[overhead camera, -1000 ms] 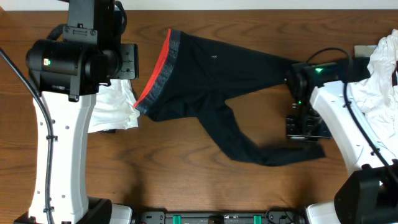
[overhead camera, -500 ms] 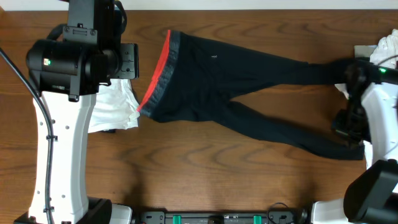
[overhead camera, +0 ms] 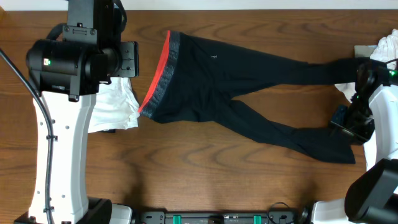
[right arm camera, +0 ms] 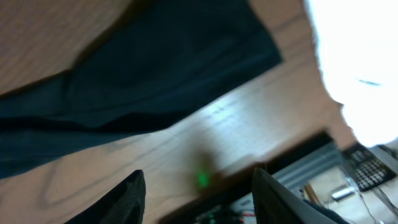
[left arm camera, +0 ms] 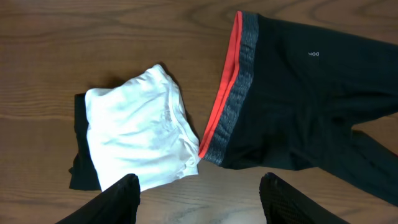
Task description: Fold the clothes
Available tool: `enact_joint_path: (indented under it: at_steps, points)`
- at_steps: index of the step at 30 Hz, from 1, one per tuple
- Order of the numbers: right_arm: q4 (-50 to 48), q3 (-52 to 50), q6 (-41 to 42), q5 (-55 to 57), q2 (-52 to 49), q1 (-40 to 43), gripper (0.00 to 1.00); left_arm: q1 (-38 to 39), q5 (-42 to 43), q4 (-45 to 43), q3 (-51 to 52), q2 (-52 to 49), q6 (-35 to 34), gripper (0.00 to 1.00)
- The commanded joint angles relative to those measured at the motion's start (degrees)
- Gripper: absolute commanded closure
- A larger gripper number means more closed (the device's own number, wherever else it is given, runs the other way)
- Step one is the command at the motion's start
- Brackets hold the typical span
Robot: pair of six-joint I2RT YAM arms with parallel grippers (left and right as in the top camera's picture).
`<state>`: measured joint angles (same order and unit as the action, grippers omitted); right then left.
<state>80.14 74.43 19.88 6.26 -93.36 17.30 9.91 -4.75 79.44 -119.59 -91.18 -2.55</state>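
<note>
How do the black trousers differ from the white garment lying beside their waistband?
Colour: the black trousers have a grey-and-red waistband; the white garment is plain. Pose: the trousers lie spread out, legs splayed; the white garment is folded compact on a black piece. Size: the trousers cover far more table than the white garment. Both rest flat, ungripped.

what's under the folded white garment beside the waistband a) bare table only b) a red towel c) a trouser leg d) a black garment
d: in the left wrist view a black garment peeks out from beneath the white garment, beside the waistband.
</note>
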Motion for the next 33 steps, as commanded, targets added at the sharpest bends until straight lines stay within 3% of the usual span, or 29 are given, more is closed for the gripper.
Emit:
enact_joint_path:
  at_steps: [1, 4, 12, 27, 29, 31, 33]
  points:
    - [-1.9, -4.4, -1.3, -2.9, 0.0, -0.2, 0.50, -0.2, -0.7, -0.3, -0.4, 0.3, 0.6, 0.36]
    - [-6.4, -9.4, -1.5, -2.8, 0.0, -0.3, 0.53, -0.2, -0.7, -0.5, -0.4, 0.2, 0.6, 0.36]
    - [-15.4, -18.4, -1.8, -3.6, 0.0, -1.2, 0.44, -0.2, -0.7, -0.9, -0.4, 0.2, 0.5, 0.35]
    - [-34.4, -31.1, 7.4, -2.9, 0.0, -1.2, 0.40, -0.2, -0.7, -0.9, -0.4, 0.2, 0.5, 0.35]
    - [-35.1, -31.5, 7.5, -2.9, 0.0, -1.2, 0.48, -0.2, -0.7, -0.9, -0.4, 0.2, 0.5, 0.32]
    - [-34.4, -31.3, 7.0, -2.6, 0.0, -1.2, 0.78, -0.2, -0.7, -0.9, -0.4, 0.2, 0.5, 0.31]
    - [-31.6, -30.3, 6.9, -1.7, 0.1, -1.2, 0.94, -0.2, -0.7, -1.0, -0.4, 0.2, 0.6, 0.30]
